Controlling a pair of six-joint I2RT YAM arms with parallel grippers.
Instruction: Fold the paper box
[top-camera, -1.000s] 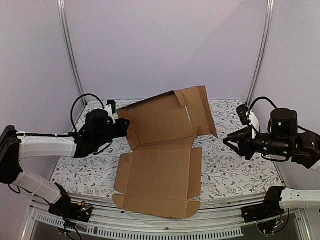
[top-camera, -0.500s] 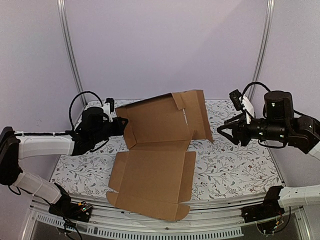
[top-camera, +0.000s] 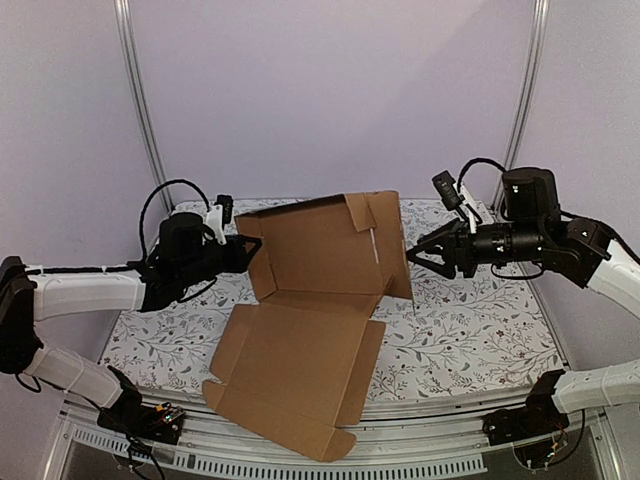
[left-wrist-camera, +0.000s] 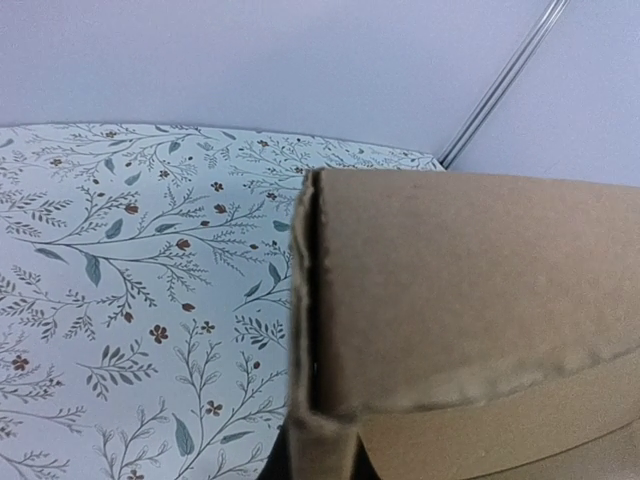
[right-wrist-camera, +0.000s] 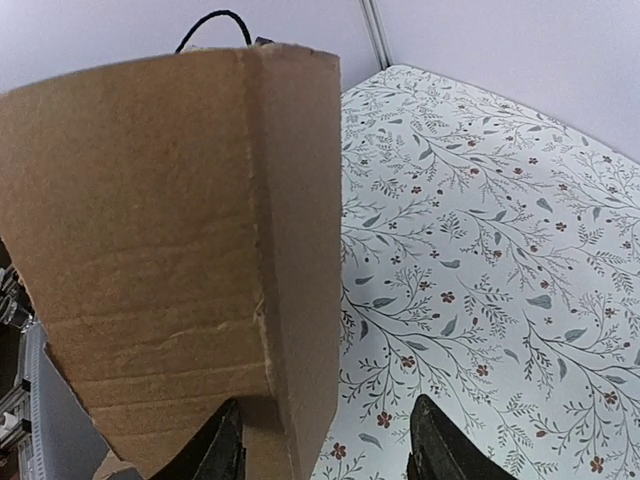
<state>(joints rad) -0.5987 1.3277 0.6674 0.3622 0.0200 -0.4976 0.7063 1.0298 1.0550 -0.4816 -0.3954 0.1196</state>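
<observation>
Holding the box: your left pincer (top-camera: 246, 254) is clamped tight on the left side flap of the cardboard box (top-camera: 305, 345). In its wrist view, the flap's cut edge rises straight up out of the jaws.
Right side: your right pincer (top-camera: 411, 256) has its jaws standing apart and holds nothing. The box's right flap hangs just ahead of it, with the lower corner dipping between the fingers (right-wrist-camera: 226, 445), closer to the left one. You cannot tell whether they touch.
Box panels: one panel tilts up between your two pincers. The other slopes down below them, its near corner hanging past the front edge.
Table: the floral-topped table (top-camera: 470, 330) lies beneath both pincers.
</observation>
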